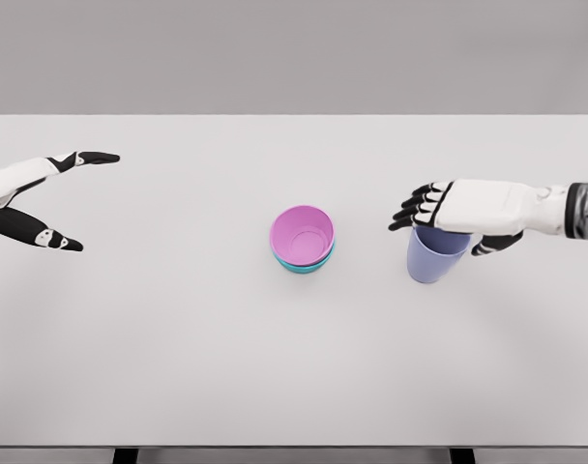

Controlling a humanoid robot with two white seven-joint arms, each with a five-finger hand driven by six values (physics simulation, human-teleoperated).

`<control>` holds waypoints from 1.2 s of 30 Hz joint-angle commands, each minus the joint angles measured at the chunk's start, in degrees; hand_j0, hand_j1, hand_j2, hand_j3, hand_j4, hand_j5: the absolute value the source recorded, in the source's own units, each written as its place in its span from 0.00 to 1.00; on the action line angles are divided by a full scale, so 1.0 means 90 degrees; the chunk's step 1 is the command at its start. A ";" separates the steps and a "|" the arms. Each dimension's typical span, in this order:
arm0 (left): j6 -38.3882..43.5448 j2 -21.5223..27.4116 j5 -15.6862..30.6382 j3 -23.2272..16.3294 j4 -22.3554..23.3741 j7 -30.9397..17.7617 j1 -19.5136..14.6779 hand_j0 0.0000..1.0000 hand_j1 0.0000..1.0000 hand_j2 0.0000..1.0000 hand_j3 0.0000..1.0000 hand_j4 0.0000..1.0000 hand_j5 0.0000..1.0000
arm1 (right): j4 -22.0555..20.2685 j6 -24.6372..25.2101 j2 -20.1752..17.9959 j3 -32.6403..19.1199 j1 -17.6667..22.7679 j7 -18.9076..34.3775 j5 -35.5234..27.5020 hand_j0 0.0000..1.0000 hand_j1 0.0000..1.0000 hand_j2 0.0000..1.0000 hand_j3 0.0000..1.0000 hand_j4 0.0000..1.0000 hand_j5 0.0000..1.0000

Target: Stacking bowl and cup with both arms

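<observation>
While the right hand point(447, 218) sits over the blue cup point(435, 259) rim, prob. gripping to lift, pink bowl point(303, 236) nests in teal bowl point(305, 262) mid-table point(178, 367), ready as stack base. Left hand point(43, 198) spread wide, empty, nr left edge.

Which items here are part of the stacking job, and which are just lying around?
Part of the job:
- pink bowl nested in a teal bowl
- lavender plastic cup, gripped by the right robot hand
- left robot hand, open, far left

Just lying about:
- nothing else on the white table
</observation>
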 commanded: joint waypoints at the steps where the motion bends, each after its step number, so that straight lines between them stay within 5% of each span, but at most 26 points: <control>1: 0.0016 -0.0016 0.0048 0.0004 -0.0001 0.0002 0.0000 1.00 1.00 1.00 1.00 1.00 1.00 | 0.0074 0.0016 0.0009 0.0090 0.0000 -0.0002 -0.0010 1.00 1.00 1.00 1.00 1.00 1.00; 8: 0.0016 -0.0026 0.0048 0.0004 0.0008 0.0002 0.0000 1.00 1.00 1.00 1.00 1.00 1.00 | 0.0084 0.0016 0.0058 0.0148 0.0000 -0.0002 0.0107 1.00 1.00 1.00 1.00 1.00 1.00; 12: 0.0016 -0.0026 0.0048 0.0004 -0.0001 0.0002 0.0000 1.00 1.00 1.00 1.00 1.00 1.00 | 0.0065 0.0016 0.0068 0.0148 0.0000 -0.0002 0.0146 0.71 0.71 0.71 0.71 0.71 0.71; 16: 0.0016 -0.0035 0.0048 0.0004 -0.0001 0.0002 0.0000 1.00 1.00 1.00 1.00 1.00 1.00 | 0.0035 0.0016 0.0078 0.0148 0.0000 -0.0002 0.0146 0.57 0.57 0.57 0.57 0.57 0.57; 30: 0.0016 -0.0104 0.0048 0.0014 -0.0001 0.0002 0.0000 1.00 1.00 1.00 1.00 1.00 1.00 | 0.0055 0.0016 0.0595 -0.0213 -0.0420 -0.0002 0.0117 0.58 0.58 0.58 0.58 0.58 0.58; 36: 0.0016 -0.0104 0.0048 0.0014 -0.0001 0.0002 0.0000 1.00 1.00 1.00 1.00 1.00 1.00 | 0.0016 0.0016 0.1288 -0.0243 -0.0693 -0.0002 0.0126 0.58 0.58 0.58 0.58 0.58 0.58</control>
